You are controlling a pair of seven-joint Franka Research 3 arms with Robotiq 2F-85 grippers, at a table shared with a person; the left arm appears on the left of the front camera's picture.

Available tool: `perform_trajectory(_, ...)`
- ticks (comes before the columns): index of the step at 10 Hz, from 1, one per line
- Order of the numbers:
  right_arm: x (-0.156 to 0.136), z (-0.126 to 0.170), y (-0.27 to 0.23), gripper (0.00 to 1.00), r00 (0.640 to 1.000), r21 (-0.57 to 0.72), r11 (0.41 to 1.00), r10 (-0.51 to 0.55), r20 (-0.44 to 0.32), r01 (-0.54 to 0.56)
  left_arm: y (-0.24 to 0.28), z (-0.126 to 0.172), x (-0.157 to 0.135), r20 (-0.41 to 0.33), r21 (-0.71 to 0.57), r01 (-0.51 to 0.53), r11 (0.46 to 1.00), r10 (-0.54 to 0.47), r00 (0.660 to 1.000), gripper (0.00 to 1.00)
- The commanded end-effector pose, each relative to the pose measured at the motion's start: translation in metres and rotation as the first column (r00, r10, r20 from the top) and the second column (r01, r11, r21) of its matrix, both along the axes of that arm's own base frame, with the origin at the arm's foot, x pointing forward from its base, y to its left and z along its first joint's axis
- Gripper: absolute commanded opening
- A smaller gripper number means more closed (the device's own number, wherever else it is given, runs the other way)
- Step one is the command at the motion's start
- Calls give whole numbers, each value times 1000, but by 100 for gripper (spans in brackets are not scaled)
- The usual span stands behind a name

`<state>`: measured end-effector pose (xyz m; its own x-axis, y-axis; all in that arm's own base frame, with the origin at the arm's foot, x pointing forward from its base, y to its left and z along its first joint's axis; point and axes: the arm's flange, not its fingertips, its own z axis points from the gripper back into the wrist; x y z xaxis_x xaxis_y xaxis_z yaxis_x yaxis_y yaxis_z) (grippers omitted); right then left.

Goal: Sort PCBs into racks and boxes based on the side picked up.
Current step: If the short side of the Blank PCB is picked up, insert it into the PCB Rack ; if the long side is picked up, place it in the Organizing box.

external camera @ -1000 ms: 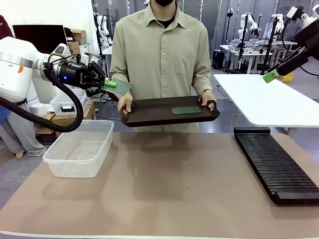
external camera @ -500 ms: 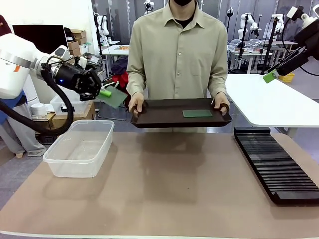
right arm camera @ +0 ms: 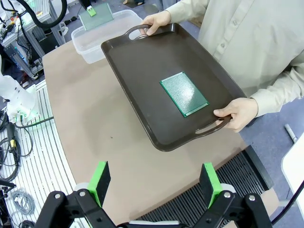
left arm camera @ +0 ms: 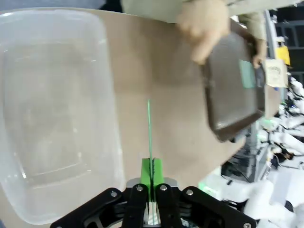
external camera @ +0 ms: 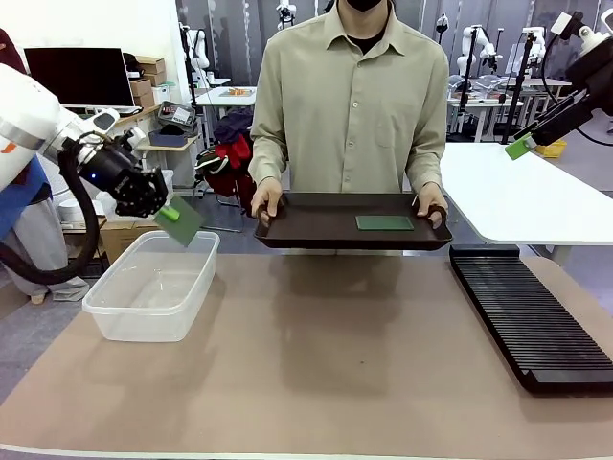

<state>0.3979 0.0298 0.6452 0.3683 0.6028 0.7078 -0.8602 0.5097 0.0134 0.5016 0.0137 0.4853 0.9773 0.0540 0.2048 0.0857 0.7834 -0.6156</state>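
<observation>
My left gripper [external camera: 170, 214] is shut on a green PCB [external camera: 182, 222], tilted just above the far right corner of the clear tub [external camera: 153, 285]. In the left wrist view that PCB [left arm camera: 149, 128] shows edge-on between my green pads [left arm camera: 146, 172], beside the tub [left arm camera: 52, 109]. A second PCB [external camera: 384, 222] lies flat on the dark brown tray [external camera: 316, 230] that a person holds in both hands; the right wrist view shows this PCB [right arm camera: 184, 93] from above. My right gripper [right arm camera: 154, 178] is open, high over the table. The long black rack [external camera: 527, 313] lies at the right.
A white side table [external camera: 517, 192] stands past the rack at the far right. Cardboard boxes and a small lidded bin [external camera: 134, 199] sit behind the tub. The brown mat [external camera: 316, 364] is bare in the middle.
My left gripper has carried its PCB down and left, from beside the tray to just over the tub's corner. The person has shifted the tray to the right.
</observation>
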Motion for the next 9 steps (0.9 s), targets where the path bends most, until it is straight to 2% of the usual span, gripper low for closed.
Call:
perform_trajectory(1, 0, -1, 1, 100, 1000, 8, 1000, 10, -3, -10, -7, -24, -8, -12, 96, -63, 993, 64, 998, 2)
perform_trajectory(3, 0, -1, 1, 100, 1000, 8, 1000, 10, -3, -10, 2, -51, -3, 11, 194, -98, 976, 97, 995, 2)
perform_trajectory(5, 0, -1, 1, 100, 1000, 8, 1000, 10, -3, -10, 3, -72, 1, 33, 235, -106, 966, 101, 994, 2)
perform_trajectory(7, 0, -1, 1, 100, 1000, 8, 1000, 10, -3, -10, 1, -92, 8, 66, 226, -128, 966, 115, 991, 2)
perform_trajectory(9, 0, -1, 1, 100, 1000, 8, 1000, 10, -3, -10, -1, -106, 18, 62, 215, -121, 969, 111, 992, 2)
